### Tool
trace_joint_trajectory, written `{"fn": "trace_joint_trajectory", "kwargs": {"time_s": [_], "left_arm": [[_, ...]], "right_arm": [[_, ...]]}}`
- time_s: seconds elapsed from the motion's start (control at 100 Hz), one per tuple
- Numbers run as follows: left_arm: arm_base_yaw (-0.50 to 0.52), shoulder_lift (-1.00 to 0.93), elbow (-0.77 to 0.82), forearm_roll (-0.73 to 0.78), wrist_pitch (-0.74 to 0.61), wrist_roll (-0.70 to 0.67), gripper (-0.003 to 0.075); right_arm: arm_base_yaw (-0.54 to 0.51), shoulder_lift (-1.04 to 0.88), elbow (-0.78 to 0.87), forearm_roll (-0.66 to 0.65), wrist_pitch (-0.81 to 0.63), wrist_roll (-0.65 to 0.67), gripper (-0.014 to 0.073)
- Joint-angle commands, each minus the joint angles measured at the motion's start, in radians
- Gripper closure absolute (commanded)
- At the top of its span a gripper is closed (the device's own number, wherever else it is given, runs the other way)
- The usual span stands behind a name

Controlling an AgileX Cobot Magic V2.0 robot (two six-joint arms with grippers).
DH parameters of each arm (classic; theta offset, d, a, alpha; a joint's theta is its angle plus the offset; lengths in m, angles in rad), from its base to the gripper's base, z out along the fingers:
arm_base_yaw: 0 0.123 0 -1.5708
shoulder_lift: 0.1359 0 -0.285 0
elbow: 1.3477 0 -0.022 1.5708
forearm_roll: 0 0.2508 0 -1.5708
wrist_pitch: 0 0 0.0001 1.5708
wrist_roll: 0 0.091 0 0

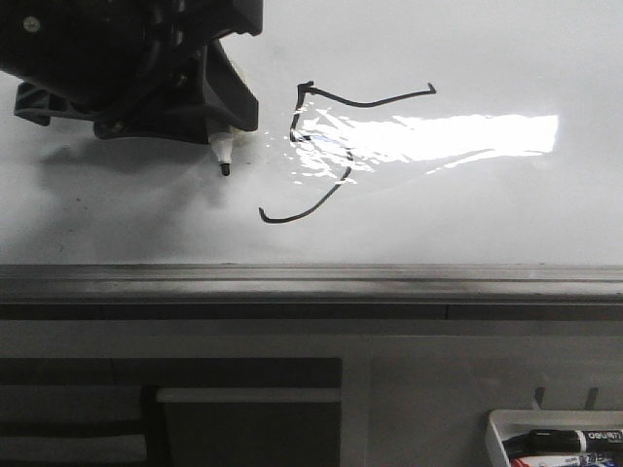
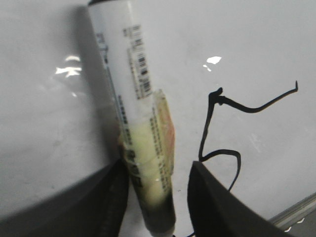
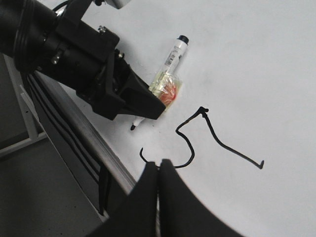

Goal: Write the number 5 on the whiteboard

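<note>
As the thin black hand-drawn number 5 (image 1: 321, 156) looks complete | left hand (image 1: 222, 131) open around white marker (image 2: 140, 128); right hand (image 3: 159, 170) pressed together | risk: tip dragging across glossy whiteboard (image 1: 487, 58), smearing.

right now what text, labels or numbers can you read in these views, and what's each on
"5": hand-drawn number 5 in black on the whiteboard.
Marker at the left tool: barcode and fine print, too blurred to read.
Marker in the tray: label too small to read.
</note>
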Motion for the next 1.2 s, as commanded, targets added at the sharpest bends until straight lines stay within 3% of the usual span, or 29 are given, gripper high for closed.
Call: {"fn": "trace_joint_trajectory", "kwargs": {"time_s": [0.0, 0.25, 0.56, 0.75, 0.82, 0.95, 1.09, 1.19], "left_arm": [[0.023, 0.04, -0.001, -0.002, -0.2, -0.001, 0.0316], [0.023, 0.01, -0.003, -0.002, -0.198, -0.001, 0.0171], [0.023, -0.243, -0.003, 0.032, -0.089, -0.001, 0.0178], [0.023, -0.501, 0.06, 0.213, -0.021, -0.001, 0.0365], [0.023, -0.597, 0.104, 0.294, 0.037, -0.001, 0.047], [0.023, -0.764, 0.193, 0.385, 0.161, -0.001, 0.0741], [0.023, -0.873, 0.27, 0.398, 0.24, -0.001, 0.0741], [0.023, -0.901, 0.297, 0.395, 0.283, -0.001, 0.0741]], "right_arm": [[-0.006, -0.004, -0.028, -0.014, -0.069, 0.0, 0.0652], [-0.006, -0.012, -0.028, -0.019, -0.069, 0.0, 0.0652], [-0.006, -0.187, -0.028, -0.046, -0.038, 0.0, 0.0652], [-0.006, -0.378, -0.012, -0.069, 0.174, 0.0, 0.0652], [-0.006, -0.477, 0.037, -0.077, 0.213, 0.0, 0.0652], [-0.006, -0.7, 0.167, -0.099, 0.211, 0.0, 0.0652], [-0.006, -0.905, 0.27, -0.114, 0.211, 0.0, 0.0655], [-0.006, -0.875, 0.284, -0.145, 0.261, 0.0, 0.0655]]}}
